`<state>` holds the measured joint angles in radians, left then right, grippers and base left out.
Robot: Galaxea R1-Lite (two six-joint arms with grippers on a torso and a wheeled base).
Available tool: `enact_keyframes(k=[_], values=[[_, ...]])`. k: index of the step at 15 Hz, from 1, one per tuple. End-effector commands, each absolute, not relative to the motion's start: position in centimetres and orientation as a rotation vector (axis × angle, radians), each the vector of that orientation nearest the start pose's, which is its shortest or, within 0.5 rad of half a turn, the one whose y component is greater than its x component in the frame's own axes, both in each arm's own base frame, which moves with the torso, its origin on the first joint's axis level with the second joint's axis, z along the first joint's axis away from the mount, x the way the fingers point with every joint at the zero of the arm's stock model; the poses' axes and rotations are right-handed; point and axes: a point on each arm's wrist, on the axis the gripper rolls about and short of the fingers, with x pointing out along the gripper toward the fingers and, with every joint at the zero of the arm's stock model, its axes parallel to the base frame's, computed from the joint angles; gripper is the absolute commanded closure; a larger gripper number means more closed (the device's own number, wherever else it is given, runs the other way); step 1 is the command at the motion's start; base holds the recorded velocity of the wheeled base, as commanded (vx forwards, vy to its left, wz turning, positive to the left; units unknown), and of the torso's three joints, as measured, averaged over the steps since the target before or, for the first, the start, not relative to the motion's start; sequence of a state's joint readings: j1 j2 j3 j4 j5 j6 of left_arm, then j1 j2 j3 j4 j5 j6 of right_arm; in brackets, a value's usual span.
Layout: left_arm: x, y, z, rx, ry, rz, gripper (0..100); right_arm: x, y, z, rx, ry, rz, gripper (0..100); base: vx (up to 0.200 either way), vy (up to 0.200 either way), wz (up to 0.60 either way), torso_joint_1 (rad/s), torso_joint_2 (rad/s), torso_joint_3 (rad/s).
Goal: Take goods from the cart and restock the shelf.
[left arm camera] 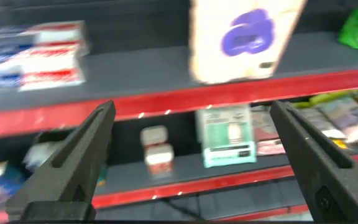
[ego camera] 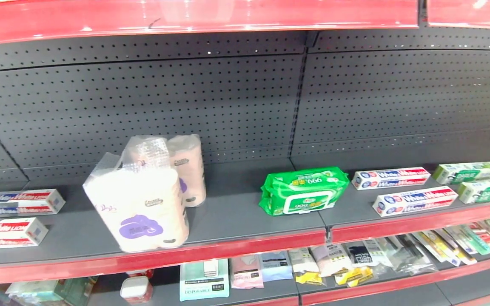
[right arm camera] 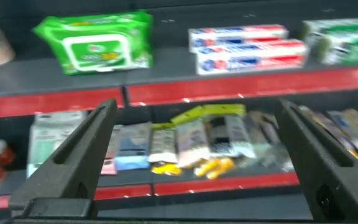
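Red-edged shelf [ego camera: 236, 212] ahead: hovering left gripper [left arm camera: 191, 106] spread wide, empty, facing upright roll pack [left arm camera: 244, 37] at shelf front (left arm likely nearer); hovering right gripper [right arm camera: 197, 102] likewise spread, facing wipes [right arm camera: 95, 40] standing on their long side, long axis along shelf.

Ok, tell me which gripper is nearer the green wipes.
Right. The right gripper is open, with the wipes ahead of it and a little to one side. The left gripper, also open, faces the toilet rolls, with the wipes well off to the side.
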<state>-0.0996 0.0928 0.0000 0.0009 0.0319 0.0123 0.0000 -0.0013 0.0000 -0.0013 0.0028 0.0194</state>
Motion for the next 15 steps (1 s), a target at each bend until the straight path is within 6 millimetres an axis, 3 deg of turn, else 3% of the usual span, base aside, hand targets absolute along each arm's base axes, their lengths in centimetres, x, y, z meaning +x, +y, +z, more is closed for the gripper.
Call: enact_keyframes(k=[1, 5, 6, 8, 9, 11, 12, 15], values=[[-1.6, 0.2, 7.7, 0.018, 0.093, -0.068, 0, -2.3, 0.0, 7.6, 0.018, -0.002, 0.003, 0, 0.0, 0.0, 0.0, 0.0, 0.0, 0.0], [-1.5, 0.3, 7.7, 0.024, 0.091, -0.093, 0, -2.3, 0.0, 7.5, 0.014, 0.0, 0.003, 0, 0.0, 0.0, 0.0, 0.0, 0.0, 0.0], [-1.8, 0.3, 10.2, -0.011, -0.004, -0.104, 0, -2.3, 0.0, 7.5, 0.012, 0.0, 0.003, 0, 0.0, 0.0, 0.0, 0.0, 0.0, 0.0], [-0.2, 0.1, 20.2, -0.174, -0.075, -0.117, 0, -2.3, 0.0, 7.5, 0.014, 0.0, 0.003, 0, 0.0, 0.0, 0.0, 0.0, 0.0, 0.0], [1.0, 0.1, 22.8, -0.174, -0.08, -0.051, 0, -2.3, 0.0, 7.5, 0.014, 0.0, 0.003, 0, 0.0, 0.0, 0.0, 0.0, 0.0, 0.0], [3.2, 0.2, 23.2, -0.135, -0.009, 0.115, 0, -2.3, 0.0, 7.5, 0.014, 0.0, 0.003, 0, 0.0, 0.0, 0.0, 0.0, 0.0, 0.0], [5.5, 0.6, 21.9, -0.119, 0.126, 0.313, 0, -2.3, 0.0, 7.5, 0.014, 0.0, 0.003, 0, 0.0, 0.0, 0.0, 0.0, 0.0, 0.0], [9.6, 2.8, 19.1, -0.118, 0.38, 0.565, 0, -2.3, 0.0, 7.5, 0.012, 0.0, 0.003, 0, 0.0, 0.0, 0.0, 0.0, 0.0, 0.0]])
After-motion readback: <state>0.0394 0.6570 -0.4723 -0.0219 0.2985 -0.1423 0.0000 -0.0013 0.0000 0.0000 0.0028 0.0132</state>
